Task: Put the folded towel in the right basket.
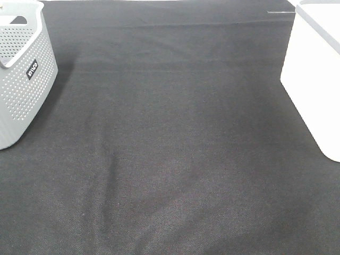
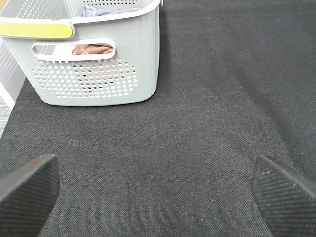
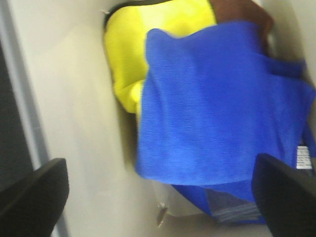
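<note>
A blue folded towel [image 3: 217, 113] lies inside the white right basket [image 3: 74, 123], partly on top of a yellow towel [image 3: 143, 44] and a brown one [image 3: 242, 12]. My right gripper [image 3: 158, 197] is open above the blue towel and holds nothing. The white basket [image 1: 313, 69] stands at the right edge of the exterior view. My left gripper [image 2: 158, 192] is open and empty over the black cloth, facing the grey basket [image 2: 98, 74]. Neither gripper shows in the exterior view.
The grey perforated basket [image 1: 21, 79] stands at the far left of the table. It holds a brown towel [image 2: 94, 49] and a greyish one [image 2: 108, 10]. A black cloth [image 1: 170, 159] covers the table between the two baskets.
</note>
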`<state>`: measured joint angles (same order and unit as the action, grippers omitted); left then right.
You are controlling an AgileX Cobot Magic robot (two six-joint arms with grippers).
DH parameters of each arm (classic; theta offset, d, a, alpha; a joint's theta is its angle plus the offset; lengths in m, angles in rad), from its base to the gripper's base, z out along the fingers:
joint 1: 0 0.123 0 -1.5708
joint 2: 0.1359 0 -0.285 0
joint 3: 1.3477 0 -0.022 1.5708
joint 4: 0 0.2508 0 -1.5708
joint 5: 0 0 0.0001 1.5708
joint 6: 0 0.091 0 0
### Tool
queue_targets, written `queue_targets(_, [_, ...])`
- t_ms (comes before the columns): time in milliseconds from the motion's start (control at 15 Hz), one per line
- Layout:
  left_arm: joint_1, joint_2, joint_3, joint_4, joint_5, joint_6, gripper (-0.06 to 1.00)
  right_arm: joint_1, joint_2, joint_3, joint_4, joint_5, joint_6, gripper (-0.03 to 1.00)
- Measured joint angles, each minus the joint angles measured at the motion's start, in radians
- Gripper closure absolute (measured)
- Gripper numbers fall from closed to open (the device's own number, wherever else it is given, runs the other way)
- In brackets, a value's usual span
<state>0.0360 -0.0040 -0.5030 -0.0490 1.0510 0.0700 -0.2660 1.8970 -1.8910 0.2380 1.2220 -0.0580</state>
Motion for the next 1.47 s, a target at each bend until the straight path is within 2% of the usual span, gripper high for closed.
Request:
queue_targets(267, [0.0,0.0,0.0,0.0,0.0,0.0,-0.05,0.227,-0.083,0.0,-0.149,0.0,0.049,0.0])
queue_targets(333, [0.0,0.0,0.0,0.0,0.0,0.0,-0.05,0.251,-0.114,0.015,-0.165,-0.002,0.069,0.0])
queue_targets(533, [0.0,0.0,0.0,0.0,0.0,0.0,-0.05,0.257,-0.332,0.203,-0.164,-0.011,0.093,0.0])
queue_targets(600, [0.0,0.0,0.0,0.0,0.0,0.0,-0.05,0.257,-0.513,0.397,-0.164,-0.011,0.094,0.0])
queue_targets(667, [0.0,0.0,0.0,0.0,0.0,0.0,-0.05,0.257,-0.648,0.527,-0.164,-0.011,0.094,0.0])
queue_targets(733, [0.0,0.0,0.0,0.0,0.0,0.0,-0.05,0.257,-0.648,0.527,-0.164,-0.011,0.094,0.0])
queue_targets(1000, [0.0,0.0,0.0,0.0,0.0,0.0,-0.05,0.257,-1.268,0.979,-0.166,-0.005,0.084,0.0])
queue_targets(1200, [0.0,0.0,0.0,0.0,0.0,0.0,-0.05,0.257,-1.609,1.161,-0.207,-0.035,0.034,0.0])
queue_targets(1467, [0.0,0.0,0.0,0.0,0.0,0.0,-0.05,0.257,-1.782,1.318,-0.238,-0.066,0.014,0.0])
